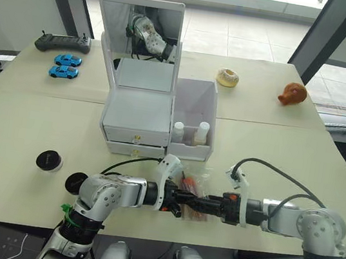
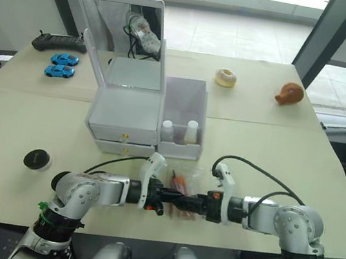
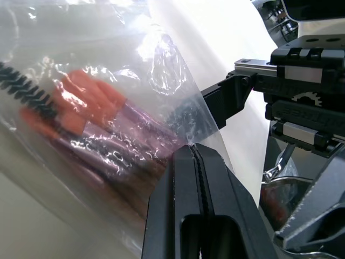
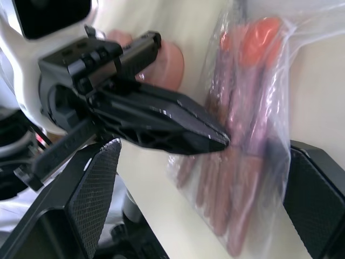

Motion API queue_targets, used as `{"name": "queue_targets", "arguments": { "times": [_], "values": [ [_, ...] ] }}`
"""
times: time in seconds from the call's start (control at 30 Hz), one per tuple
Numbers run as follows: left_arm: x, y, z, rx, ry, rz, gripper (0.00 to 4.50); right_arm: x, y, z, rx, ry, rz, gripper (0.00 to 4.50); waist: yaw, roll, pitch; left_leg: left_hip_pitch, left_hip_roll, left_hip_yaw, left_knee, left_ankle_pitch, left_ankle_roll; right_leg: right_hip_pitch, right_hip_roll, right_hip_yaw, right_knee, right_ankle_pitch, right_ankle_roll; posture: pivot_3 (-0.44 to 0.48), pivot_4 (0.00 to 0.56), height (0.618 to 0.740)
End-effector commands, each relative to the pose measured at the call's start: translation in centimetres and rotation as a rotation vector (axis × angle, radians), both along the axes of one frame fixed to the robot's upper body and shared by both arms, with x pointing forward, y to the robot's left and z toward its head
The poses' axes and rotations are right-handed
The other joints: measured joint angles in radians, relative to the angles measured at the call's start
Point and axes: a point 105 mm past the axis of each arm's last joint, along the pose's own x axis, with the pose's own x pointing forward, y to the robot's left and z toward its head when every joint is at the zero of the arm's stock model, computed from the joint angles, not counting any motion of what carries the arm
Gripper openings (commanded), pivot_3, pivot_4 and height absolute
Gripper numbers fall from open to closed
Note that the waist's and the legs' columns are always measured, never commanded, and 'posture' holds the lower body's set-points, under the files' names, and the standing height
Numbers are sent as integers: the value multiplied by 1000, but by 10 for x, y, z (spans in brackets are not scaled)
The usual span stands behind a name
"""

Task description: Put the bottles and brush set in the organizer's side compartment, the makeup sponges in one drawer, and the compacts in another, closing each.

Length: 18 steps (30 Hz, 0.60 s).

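The brush set (image 1: 193, 194), a clear pouch of orange-handled brushes, lies between my two grippers near the table's front edge. My left gripper (image 1: 182, 201) is shut on the pouch's plastic edge (image 3: 178, 121). My right gripper (image 4: 205, 186) is open, its fingers either side of the pouch (image 4: 253, 108). A pale pink makeup sponge (image 4: 168, 63) peeks out behind the left gripper. The organizer (image 1: 138, 108) stands mid-table, and both bottles (image 1: 179, 130) (image 1: 202, 131) stand in its side compartment (image 1: 197, 100). Two black compacts (image 1: 49, 161) (image 1: 76, 183) sit at front left.
A black remote (image 1: 62, 42) and two blue toy cars (image 1: 67, 60) lie at the back left. A donut (image 1: 228, 77) and a brown toy (image 1: 292, 93) sit at the back right. The organizer's mirror (image 1: 147, 31) stands upright.
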Motion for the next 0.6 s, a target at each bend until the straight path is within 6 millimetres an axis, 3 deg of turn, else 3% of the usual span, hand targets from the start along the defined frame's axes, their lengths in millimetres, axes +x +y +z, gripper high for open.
{"name": "queue_targets", "arguments": {
  "times": [0.03, 0.1, 0.2, 0.3, 0.6],
  "values": [
    [2, 8, -9, 52, 17, 28, 35, 3, 0, -10, -11, 29, -5, 4500, 0, 0, -1, 0, 0, 0, 0, 0, 0, 0, 0, 0, 0, 0, 0, 0, 150, 740],
    [4, 10, -10, 54, 20, 46, 35, 4, 2, -12, 18, 52, -5, 4500, 1, -1, -1, 0, 0, 0, 0, 0, 0, 0, 0, 0, 0, 0, 0, 0, 150, 740],
    [8, 15, -10, 62, 17, 74, 0, 4, 2, -17, 26, 71, -7, 3967, 0, -1, -2, 0, 0, 0, 0, 0, 0, 0, 0, 0, 0, 0, 0, 0, 150, 740],
    [9, 19, -7, 45, 31, 88, 0, 5, -2, -19, 25, 68, -19, 2986, 0, -1, -2, 0, 0, 0, 0, 0, 0, 0, 0, 0, 0, 0, 0, 0, 150, 740],
    [4, 42, 20, 9, 22, 53, 0, 12, -27, -9, 11, 11, -77, 2986, 3, -1, -1, 0, 0, -1, 1, 0, 0, -3, -1, -1, -1, 0, 0, 0, 150, 740]
  ]
}}
